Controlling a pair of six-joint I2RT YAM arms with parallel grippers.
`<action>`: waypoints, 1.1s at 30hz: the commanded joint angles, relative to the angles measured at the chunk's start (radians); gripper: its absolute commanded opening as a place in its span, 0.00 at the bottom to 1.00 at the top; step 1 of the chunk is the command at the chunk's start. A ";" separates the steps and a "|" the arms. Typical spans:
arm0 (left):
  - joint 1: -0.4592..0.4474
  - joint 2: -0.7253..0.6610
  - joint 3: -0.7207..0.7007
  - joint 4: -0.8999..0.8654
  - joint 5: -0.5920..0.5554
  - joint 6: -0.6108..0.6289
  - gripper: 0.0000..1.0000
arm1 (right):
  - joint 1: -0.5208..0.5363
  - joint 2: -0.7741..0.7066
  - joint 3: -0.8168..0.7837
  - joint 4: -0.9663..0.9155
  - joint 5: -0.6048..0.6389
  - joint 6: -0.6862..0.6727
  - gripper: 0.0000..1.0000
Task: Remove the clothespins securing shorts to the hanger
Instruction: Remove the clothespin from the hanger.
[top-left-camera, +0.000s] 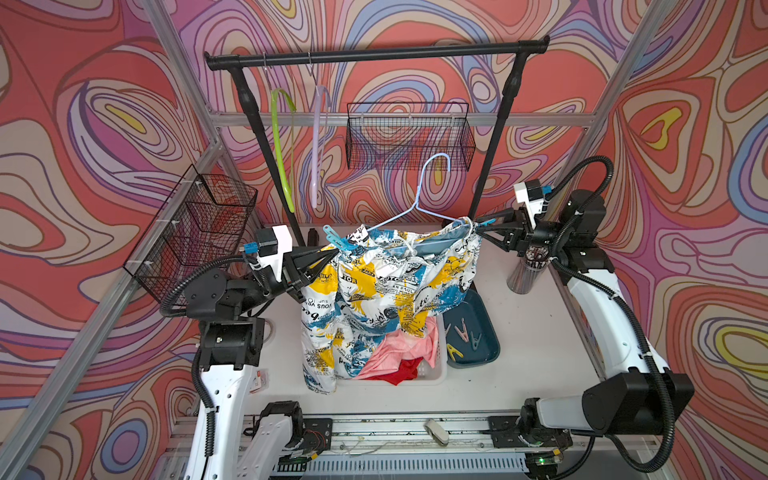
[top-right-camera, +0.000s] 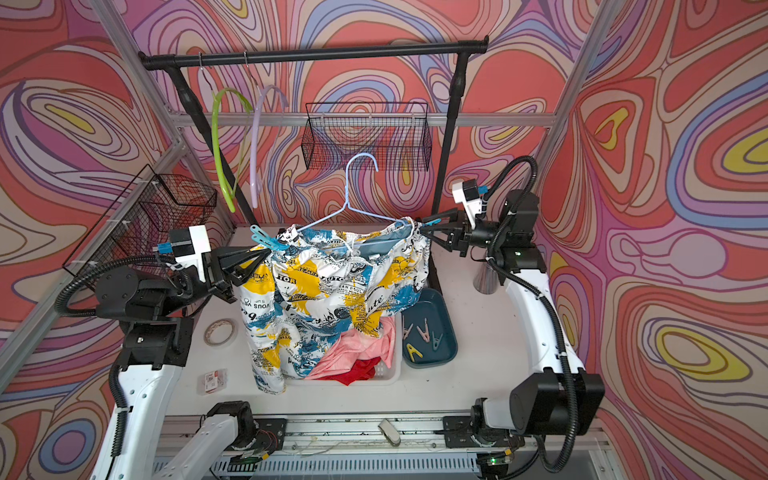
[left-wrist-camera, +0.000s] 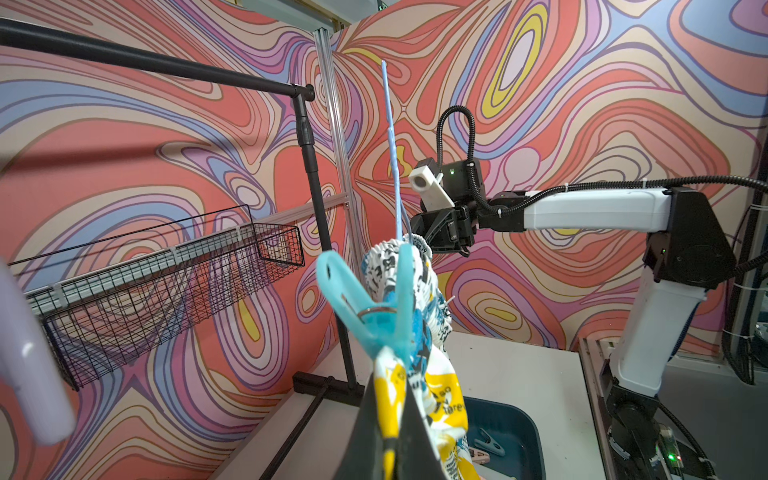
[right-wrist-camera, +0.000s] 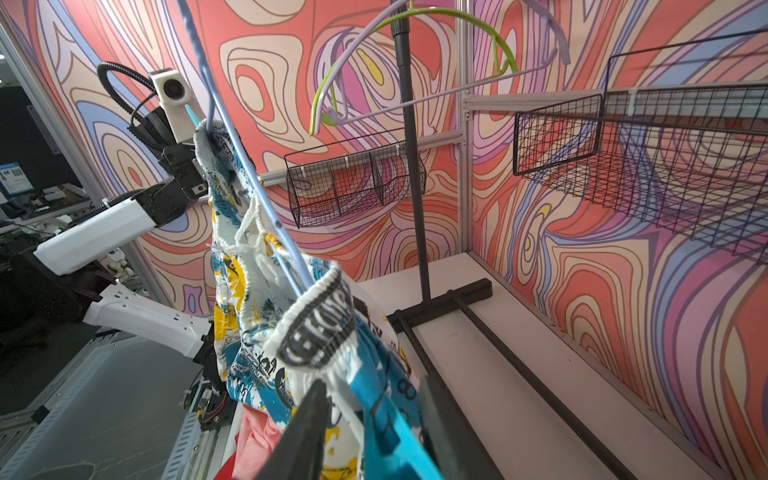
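Note:
The white shorts (top-left-camera: 374, 291) (top-right-camera: 316, 291) with blue-yellow print hang from a light-blue wire hanger (top-left-camera: 419, 199) (top-right-camera: 347, 203) held up between both arms. A light-blue clothespin (top-left-camera: 336, 241) (left-wrist-camera: 365, 307) clips the waistband at the hanger's left end. My left gripper (top-left-camera: 328, 253) (left-wrist-camera: 392, 382) is shut on the shorts' fabric just below it. At the right end, my right gripper (top-left-camera: 478, 227) (right-wrist-camera: 374, 386) has its jaws on either side of a second light-blue clothespin (top-left-camera: 487, 223) (right-wrist-camera: 399, 436), closing on its handles.
A teal tray (top-left-camera: 484, 320) holds several loose clothespins. A white basket (top-left-camera: 436, 374) under the shorts contains pink shorts (top-left-camera: 399, 349) and red shorts (top-left-camera: 399, 374). The black rack (top-left-camera: 374, 52) carries green and lilac hangers. Wire baskets (top-left-camera: 409, 137) (top-left-camera: 195, 232) hang behind and to the left.

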 joint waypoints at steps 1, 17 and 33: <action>0.005 -0.008 0.043 0.047 0.002 -0.013 0.00 | -0.002 -0.033 -0.025 0.053 0.019 0.011 0.31; 0.005 -0.012 0.052 -0.018 0.016 0.024 0.00 | -0.016 -0.062 -0.093 0.356 0.114 0.197 0.25; 0.005 -0.015 0.065 -0.043 0.001 0.044 0.00 | -0.045 -0.136 -0.100 0.097 0.338 0.029 0.00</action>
